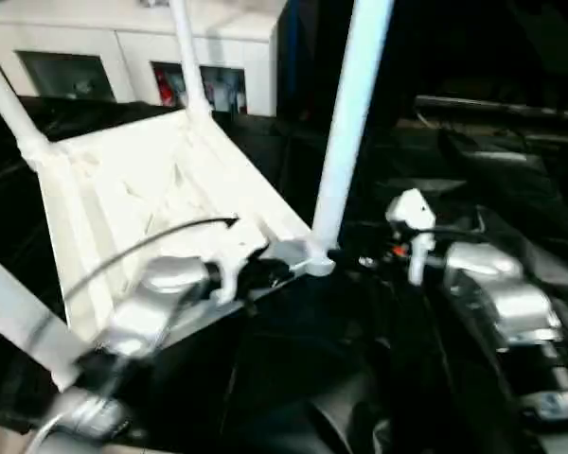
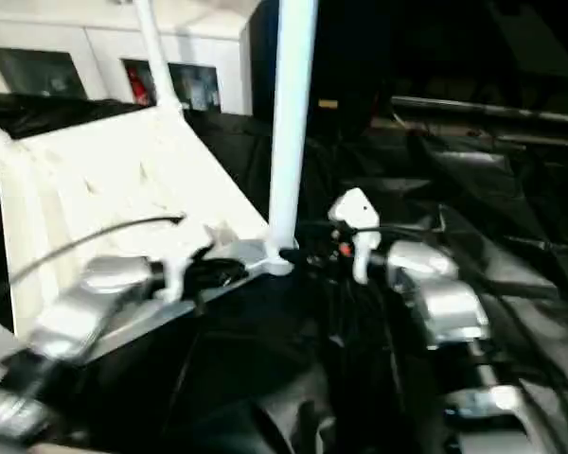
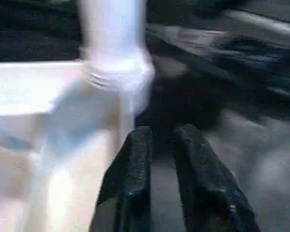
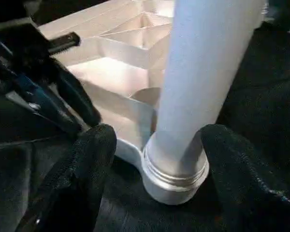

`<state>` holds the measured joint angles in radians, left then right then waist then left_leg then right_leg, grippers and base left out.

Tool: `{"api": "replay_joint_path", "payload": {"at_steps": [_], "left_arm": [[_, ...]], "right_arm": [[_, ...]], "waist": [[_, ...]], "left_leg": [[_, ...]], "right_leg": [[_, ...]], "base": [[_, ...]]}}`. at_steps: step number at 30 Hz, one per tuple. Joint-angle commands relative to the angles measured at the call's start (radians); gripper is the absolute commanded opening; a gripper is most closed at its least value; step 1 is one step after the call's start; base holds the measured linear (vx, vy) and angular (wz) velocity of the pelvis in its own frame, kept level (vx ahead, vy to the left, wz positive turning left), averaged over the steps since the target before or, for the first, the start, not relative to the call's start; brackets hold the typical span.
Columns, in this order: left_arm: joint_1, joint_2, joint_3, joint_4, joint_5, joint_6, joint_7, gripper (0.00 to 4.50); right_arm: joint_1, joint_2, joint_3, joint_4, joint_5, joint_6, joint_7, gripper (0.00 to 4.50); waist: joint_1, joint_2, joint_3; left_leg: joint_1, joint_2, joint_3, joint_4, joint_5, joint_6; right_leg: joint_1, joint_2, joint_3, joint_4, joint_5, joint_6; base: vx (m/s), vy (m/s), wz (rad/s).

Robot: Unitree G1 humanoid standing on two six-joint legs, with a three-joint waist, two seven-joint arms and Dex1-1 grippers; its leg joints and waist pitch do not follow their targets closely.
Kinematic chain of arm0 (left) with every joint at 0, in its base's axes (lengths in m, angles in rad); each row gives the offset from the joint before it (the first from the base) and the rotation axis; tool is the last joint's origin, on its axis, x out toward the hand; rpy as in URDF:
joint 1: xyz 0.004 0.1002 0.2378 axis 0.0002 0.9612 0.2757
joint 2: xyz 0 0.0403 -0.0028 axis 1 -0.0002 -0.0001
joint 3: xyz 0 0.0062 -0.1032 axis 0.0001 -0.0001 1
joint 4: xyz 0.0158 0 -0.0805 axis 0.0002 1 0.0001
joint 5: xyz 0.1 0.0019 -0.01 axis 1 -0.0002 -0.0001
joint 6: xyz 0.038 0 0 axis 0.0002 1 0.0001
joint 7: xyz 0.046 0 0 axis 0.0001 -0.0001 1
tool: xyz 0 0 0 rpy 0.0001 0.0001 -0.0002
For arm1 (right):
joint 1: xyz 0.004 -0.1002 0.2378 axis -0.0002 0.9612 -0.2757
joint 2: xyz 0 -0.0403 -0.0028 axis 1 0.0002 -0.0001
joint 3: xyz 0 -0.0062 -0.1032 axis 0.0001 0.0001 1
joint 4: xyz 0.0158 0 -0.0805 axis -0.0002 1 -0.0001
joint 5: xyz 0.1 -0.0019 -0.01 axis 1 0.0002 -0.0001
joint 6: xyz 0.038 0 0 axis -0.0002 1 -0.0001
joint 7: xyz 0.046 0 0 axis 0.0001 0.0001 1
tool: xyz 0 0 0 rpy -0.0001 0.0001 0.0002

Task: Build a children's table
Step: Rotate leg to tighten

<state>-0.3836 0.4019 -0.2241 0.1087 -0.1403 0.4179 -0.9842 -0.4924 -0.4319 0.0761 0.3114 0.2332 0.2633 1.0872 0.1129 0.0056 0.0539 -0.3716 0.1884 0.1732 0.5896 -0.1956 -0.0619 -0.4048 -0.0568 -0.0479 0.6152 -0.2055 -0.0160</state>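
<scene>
children's table lies upside down on the black-draped bench, legs up; looks light, stiff, slick plastic. right gripper wide open round the near leg at its socket, prob best hold. left gripper narrow, empty, beside that corner.

Children's table upturned w/ legs up, cabinet behind, probably apart.
</scene>
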Motion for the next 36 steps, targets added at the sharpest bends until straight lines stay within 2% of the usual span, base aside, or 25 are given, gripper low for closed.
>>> {"api": "replay_joint_path", "payload": {"at_steps": [1,2,3,4,5,6,7,10,11,12,13,14,15,16,18,20,22,23,25,26,27,31,33,34,36], "left_arm": [[0.021,0.023,0.008,-0.083,-0.033,0.062,-0.031,1.24],[0.044,0.044,0.009,-0.135,-0.053,0.093,-0.043,1.34],[0.056,0.055,0.01,-0.162,-0.066,0.119,-0.045,1.41],[0.071,0.07,0.012,-0.198,-0.083,0.154,-0.048,1.46],[0.086,0.086,0.013,-0.232,-0.101,0.185,-0.053,1.59],[0.099,0.099,0.014,-0.258,-0.113,0.213,-0.056,1.59],[0.119,0.114,0.008,-0.287,-0.114,0.241,-0.055,1.72],[0.15,0.134,-0.004,-0.322,-0.098,0.271,-0.045,1.94],[0.167,0.142,-0.013,-0.328,-0.076,0.28,-0.027,1.94],[0.188,0.153,-0.028,-0.323,-0.022,0.288,0.029,2.12],[0.19,0.153,-0.028,-0.321,-0.017,0.288,0.034,2.12],[0.196,0.154,-0.031,-0.315,0.004,0.289,0.059,2.26],[0.199,0.157,-0.033,-0.314,0.014,0.295,0.08,2.37],[0.204,0.165,-0.039,-0.314,0.027,0.31,0.111,2.37],[0.207,0.169,-0.043,-0.317,0.033,0.312,0.118,2.49],[0.212,0.179,-0.056,-0.317,0.044,0.303,0.12,2.7],[0.214,0.182,-0.062,-0.312,0.05,0.29,0.116,2.8],[0.218,0.174,-0.06,-0.307,0.04,0.267,0.108,2.83],[0.219,0.161,-0.053,-0.302,0.033,0.235,0.107,3.13],[0.221,0.158,-0.052,-0.301,0.032,0.221,0.106,3.21],[0.222,0.154,-0.05,-0.299,0.025,0.216,0.106,3.21],[0.227,0.156,-0.051,-0.305,-0.005,0.204,0.083,3.62],[0.233,0.163,-0.054,-0.313,-0.018,0.196,0.065,3.63],[0.238,0.165,-0.05,-0.319,-0.026,0.195,0.057,3.7],[0.248,0.167,-0.037,-0.329,-0.047,0.193,0.042,3.98]], "right_arm": [[-0.002,-0.008,0.015,-0.041,0.024,0.02,0.054,3.16],[0.0,-0.014,0.03,-0.056,0.032,0.029,0.085,3.16],[0.0,-0.011,0.036,-0.061,0.044,0.041,0.101,3.16],[-0.003,-0.005,0.042,-0.065,0.058,0.054,0.115,3.16],[-0.008,0.006,0.049,-0.067,0.071,0.068,0.126,3.16],[-0.012,0.017,0.058,-0.069,0.081,0.08,0.136,3.16],[-0.016,0.037,0.073,-0.066,0.085,0.085,0.142,3.16],[-0.026,0.068,0.092,-0.051,0.082,0.08,0.139,3.16],[-0.035,0.094,0.098,-0.026,0.064,0.065,0.11,3.16],[-0.06,0.154,0.102,0.05,0.005,0.0,0.003,3.16],[-0.063,0.16,0.101,0.058,0.0,-0.004,-0.01,3.16],[-0.077,0.188,0.095,0.098,-0.027,-0.028,-0.076,3.16],[-0.088,0.207,0.091,0.127,-0.044,-0.042,-0.126,3.16],[-0.116,0.253,0.07,0.208,-0.067,-0.083,-0.241,3.16],[-0.129,0.274,0.056,0.242,-0.07,-0.092,-0.299,3.16],[-0.169,0.308,0.029,0.329,-0.088,-0.118,-0.444,3.16],[-0.188,0.31,0.027,0.366,-0.104,-0.132,-0.495,3.16],[-0.229,0.312,0.013,0.44,-0.133,-0.15,-0.591,3.16],[-0.278,0.314,-0.014,0.524,-0.147,-0.173,-0.683,3.16],[-0.292,0.314,-0.023,0.547,-0.148,-0.18,-0.708,3.16],[-0.316,0.313,-0.034,0.587,-0.151,-0.195,-0.748,3.16],[-0.383,0.309,-0.047,0.693,-0.155,-0.244,-0.85,3.16],[-0.403,0.307,-0.048,0.723,-0.156,-0.258,-0.874,3.16],[-0.412,0.306,-0.048,0.74,-0.159,-0.266,-0.883,3.16],[-0.433,0.307,-0.054,0.778,-0.165,-0.284,-0.889,3.16]], "waist": [[0.003,-0.009,-0.065],[0.005,-0.016,-0.063],[0.005,-0.014,-0.061],[0.003,-0.022,-0.059],[0.004,-0.024,-0.056],[0.004,-0.024,-0.056],[0.001,-0.028,-0.054],[0.0,-0.025,-0.053],[0.001,-0.031,-0.052],[0.002,-0.028,-0.051],[-0.006,-0.028,-0.048],[-0.003,-0.024,-0.05],[-0.001,-0.026,-0.052],[-0.001,-0.024,-0.052],[0.0,-0.026,-0.055],[-0.001,-0.022,-0.054],[-0.001,-0.019,-0.055],[0.0,-0.02,-0.054],[0.001,-0.018,-0.056],[0.004,-0.015,-0.055],[0.005,-0.016,-0.055],[0.006,-0.017,-0.058],[0.001,-0.018,-0.059],[-0.001,-0.022,-0.06],[-0.002,-0.021,-0.062]], "left_leg": [[0.01,0.045,-0.007,-0.057,-0.05,0.109],[0.008,0.046,-0.008,-0.059,-0.061,0.103],[0.009,0.046,-0.008,-0.06,-0.071,0.1],[0.01,0.046,-0.006,-0.061,-0.081,0.095],[0.01,0.048,-0.008,-0.065,-0.106,0.079],[0.01,0.048,-0.008,-0.065,-0.106,0.079],[0.014,0.047,-0.007,-0.067,-0.132,0.058],[0.016,0.047,-0.009,-0.069,-0.137,0.041],[0.018,0.046,-0.009,-0.07,-0.141,0.032],[0.019,0.046,-0.008,-0.071,-0.145,0.026],[0.014,0.045,-0.01,-0.075,-0.151,0.011],[0.016,0.045,-0.011,-0.074,-0.152,0.003],[0.022,0.043,-0.009,-0.073,-0.152,-0.007],[0.022,0.045,-0.009,-0.073,-0.142,-0.016],[0.022,0.042,-0.009,-0.072,-0.14,-0.023],[0.021,0.041,-0.01,-0.074,-0.135,-0.025],[0.022,0.039,-0.009,-0.073,-0.143,-0.037],[0.023,0.039,-0.007,-0.073,-0.145,-0.04],[0.025,0.038,-0.006,-0.072,-0.157,-0.051],[0.029,0.038,-0.003,-0.07,-0.177,-0.054],[0.029,0.038,-0.003,-0.07,-0.18,-0.057],[0.019,0.036,-0.006,-0.072,-0.172,-0.063],[0.017,0.034,-0.006,-0.07,-0.165,-0.061],[0.015,0.034,-0.005,-0.068,-0.151,-0.054],[0.013,0.033,-0.005,-0.066,-0.134,-0.046]], "right_leg": [[0.057,-0.079,0.042,-0.047,0.038,-0.272],[0.06,-0.082,0.043,-0.047,0.004,-0.268],[0.056,-0.082,0.043,-0.052,-0.023,-0.263],[0.056,-0.081,0.043,-0.055,-0.048,-0.258],[0.055,-0.084,0.044,-0.056,-0.107,-0.251],[0.055,-0.084,0.044,-0.056,-0.107,-0.251],[0.049,-0.082,0.045,-0.062,-0.158,-0.239],[0.047,-0.082,0.047,-0.064,-0.18,-0.222],[0.045,-0.082,0.049,-0.064,-0.194,-0.212],[0.042,-0.082,0.049,-0.065,-0.203,-0.21],[0.042,-0.083,0.048,-0.067,-0.226,-0.204],[0.042,-0.086,0.048,-0.067,-0.234,-0.201],[0.041,-0.083,0.049,-0.069,-0.229,-0.194],[0.04,-0.082,0.05,-0.064,-0.197,-0.201],[0.042,-0.081,0.049,-0.061,-0.175,-0.203],[0.042,-0.079,0.049,-0.057,-0.151,-0.207],[0.041,-0.078,0.048,-0.056,-0.14,-0.208],[0.04,-0.079,0.05,-0.057,-0.139,-0.208],[0.039,-0.08,0.05,-0.057,-0.145,-0.212],[0.034,-0.077,0.052,-0.059,-0.15,-0.206],[0.035,-0.077,0.052,-0.058,-0.147,-0.204],[0.044,-0.075,0.048,-0.05,-0.122,-0.184],[0.046,-0.074,0.048,-0.047,-0.098,-0.189],[0.048,-0.073,0.048,-0.043,-0.07,-0.19],[0.05,-0.073,0.047,-0.04,-0.05,-0.194]], "base": [[0.0,0.0,0.0],[0.0,0.0,0.0],[0.0,0.0,0.0],[0.0,0.0,0.0],[0.0,0.0,0.0],[0.0,0.0,0.0],[0.0,0.0,0.0],[0.0,0.0,0.0],[0.0,0.0,0.0],[0.0,0.0,0.0],[0.0,0.0,0.0],[0.0,0.0,0.0],[0.0,0.0,0.0],[0.0,0.0,0.0],[0.0,0.0,0.0],[0.0,0.0,0.0],[0.0,0.0,0.0],[0.0,0.0,0.0],[0.0,0.0,0.0],[0.0,0.0,0.0],[0.0,0.0,0.0],[0.0,0.0,0.0],[0.0,0.0,0.0],[0.0,0.0,0.0],[0.0,0.0,0.0]]}}
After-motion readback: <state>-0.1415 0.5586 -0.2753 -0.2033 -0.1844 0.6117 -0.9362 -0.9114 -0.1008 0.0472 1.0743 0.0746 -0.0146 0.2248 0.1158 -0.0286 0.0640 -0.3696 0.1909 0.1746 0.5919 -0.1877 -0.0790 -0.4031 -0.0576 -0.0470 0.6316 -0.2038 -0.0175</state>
